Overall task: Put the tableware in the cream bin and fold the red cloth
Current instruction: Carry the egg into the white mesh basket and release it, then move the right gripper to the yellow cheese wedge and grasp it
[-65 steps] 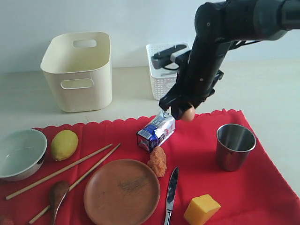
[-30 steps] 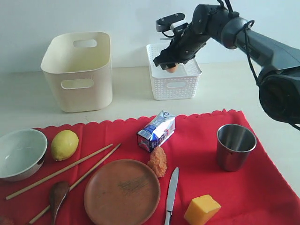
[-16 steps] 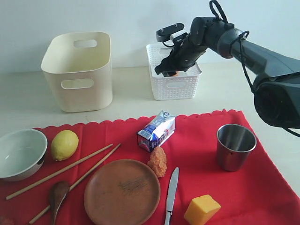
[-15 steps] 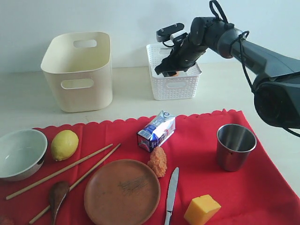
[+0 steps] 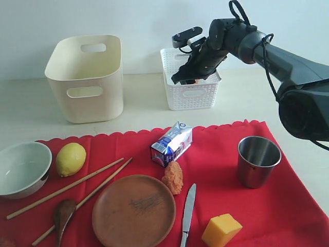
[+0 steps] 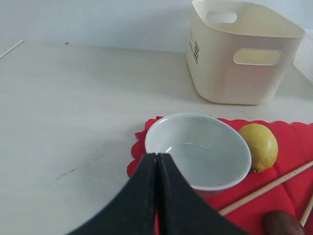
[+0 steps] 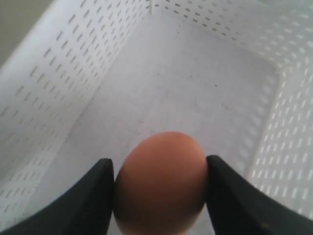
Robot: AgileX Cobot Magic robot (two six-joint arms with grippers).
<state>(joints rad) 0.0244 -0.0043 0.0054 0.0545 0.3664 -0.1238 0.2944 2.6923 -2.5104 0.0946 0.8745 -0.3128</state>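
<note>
Tableware stage not started: bowl (image 5: 23, 167), plate (image 5: 133, 210), chopsticks (image 5: 77, 185), spoon (image 5: 64, 211), knife (image 5: 188, 206) and cup (image 5: 258, 159) lie on the unfolded red cloth (image 5: 221, 170). The cream bin (image 5: 92, 108) shows no contents. The right fingers (image 7: 98, 196) clamp an egg (image 7: 160, 181) inside the white basket (image 5: 190, 95). The left fingers (image 6: 146, 196) are closed and hold nothing.

The end effector (image 6: 156, 156) shows its two black fingers pressed together with no gap, the tips over the near rim of the bowl (image 6: 198, 149). The bowl stands upright on a corner of the red cloth (image 6: 288, 198), its scalloped edge lying on the pale tabletop (image 6: 73, 98). A lemon (image 6: 259, 146) sits just beside the bowl. A chopstick (image 6: 266, 187) lies aslant on the cloth. A dark rounded shape at the frame's edge is probably the spoon (image 6: 282, 223). Further off stands the bin (image 6: 244, 58).
</note>
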